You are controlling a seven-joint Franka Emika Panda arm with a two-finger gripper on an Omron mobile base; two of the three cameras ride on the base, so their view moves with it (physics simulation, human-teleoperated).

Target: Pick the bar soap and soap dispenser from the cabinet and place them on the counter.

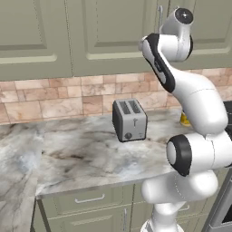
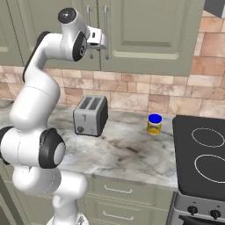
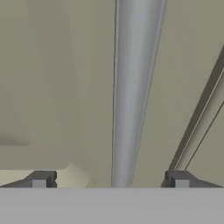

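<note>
- Cabinet doors are closed, so the bar soap and soap dispenser are presumably inside, hidden; nothing confirms their position.
- Arm is raised high so the gripper sits at the level of the silver bar handles, at the seam between two doors.
- Hand view: one handle runs straight up between the two finger tips, one tip on each side. Pincer is spread wide, pinching nothing; no contact visible.
- Judgement: the fingers straddle the bar so that closing them would grip it for pulling the door open. Opening step, retrieval not yet begun.
- Counter below holds a toaster near the back wall and a yellow jar with blue lid to its right, near the stove.
- Bare stone in front of the toaster looks suited for setting both items down.
</note>
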